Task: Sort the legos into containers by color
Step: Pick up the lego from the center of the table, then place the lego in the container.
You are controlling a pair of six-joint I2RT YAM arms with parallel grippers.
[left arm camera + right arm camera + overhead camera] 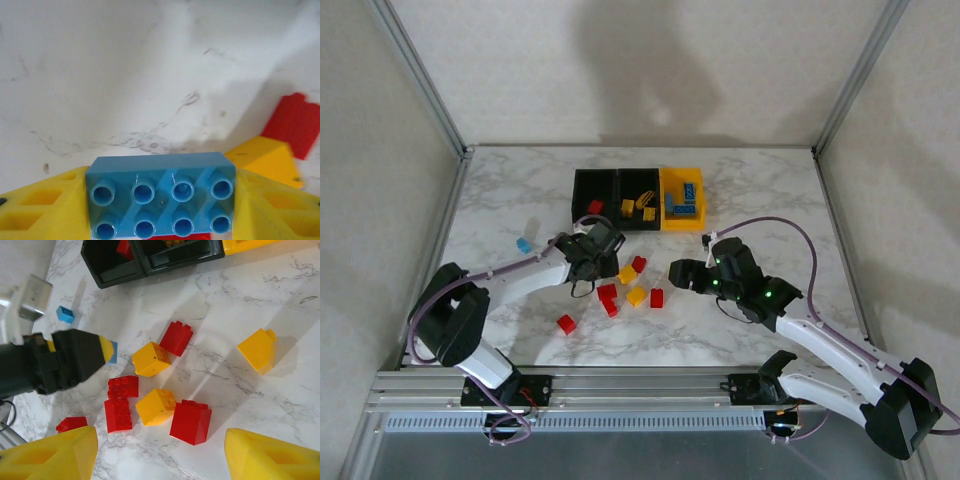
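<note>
We see the marble tabletop [760, 320], the 3 joined containers [618, 200] at its far side, the right tool [160, 452] spread wide and empty, the left tool [610, 258] clamped on 1 blue lego [160, 195], and loose red and yellow legos [156, 406] near both tools.

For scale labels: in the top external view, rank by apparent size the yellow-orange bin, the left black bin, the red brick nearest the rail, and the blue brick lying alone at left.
1. yellow-orange bin and left black bin: they look alike, so they tie.
2. red brick nearest the rail.
3. blue brick lying alone, slightly smaller.
</note>
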